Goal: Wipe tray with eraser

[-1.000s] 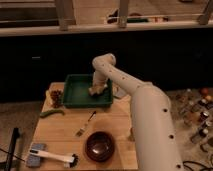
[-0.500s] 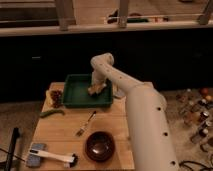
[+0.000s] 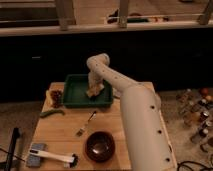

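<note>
The dark-green tray (image 3: 73, 94) sits at the back of the wooden table. My white arm reaches over it from the right, and my gripper (image 3: 93, 90) is down inside the tray at its right side. The pale tan eraser (image 3: 92, 92) is at the gripper's tip, resting on or just above the tray floor. The wrist hides how the gripper meets the eraser.
A dark-red bowl (image 3: 99, 145) stands at the front of the table (image 3: 60, 132). A fork (image 3: 86, 124) lies mid-table. A green pepper (image 3: 51, 113) and dark grapes (image 3: 56, 96) lie left of the tray. A white-handled brush (image 3: 52, 156) and grey pad (image 3: 34, 160) lie front left.
My arm's elbow has swung a little to the left over the tray, and the gripper with the eraser has shifted slightly left within the tray.
</note>
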Available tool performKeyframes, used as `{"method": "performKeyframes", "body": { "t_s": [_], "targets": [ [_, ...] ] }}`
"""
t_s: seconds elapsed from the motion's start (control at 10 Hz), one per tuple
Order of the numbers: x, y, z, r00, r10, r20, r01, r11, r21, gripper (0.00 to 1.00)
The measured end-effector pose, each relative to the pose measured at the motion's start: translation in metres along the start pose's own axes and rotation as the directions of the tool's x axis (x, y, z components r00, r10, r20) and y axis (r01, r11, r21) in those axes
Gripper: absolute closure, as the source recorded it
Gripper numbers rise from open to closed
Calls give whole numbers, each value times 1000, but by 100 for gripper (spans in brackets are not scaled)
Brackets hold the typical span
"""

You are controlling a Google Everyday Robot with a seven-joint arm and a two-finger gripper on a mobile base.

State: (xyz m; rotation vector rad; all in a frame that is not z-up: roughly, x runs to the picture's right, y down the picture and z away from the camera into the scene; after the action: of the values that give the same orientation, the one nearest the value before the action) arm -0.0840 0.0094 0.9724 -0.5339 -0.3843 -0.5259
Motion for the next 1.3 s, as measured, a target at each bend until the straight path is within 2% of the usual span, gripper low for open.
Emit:
{"method": "performKeyframes", "body": {
  "t_s": [0.3,0.5,0.7,0.9,1.3],
  "targets": [
    [-35,7,-3,991,-115,68,115,993,-5,100],
    [-47,21,-7,982,-167,87,170,985,-27,100],
    [-44,30,-7,983,-166,78,171,983,-62,100],
    [-14,45,-10,991,-128,24,130,985,-114,100],
    [11,21,0,997,-76,-31,72,990,-122,100]
  ]
}}
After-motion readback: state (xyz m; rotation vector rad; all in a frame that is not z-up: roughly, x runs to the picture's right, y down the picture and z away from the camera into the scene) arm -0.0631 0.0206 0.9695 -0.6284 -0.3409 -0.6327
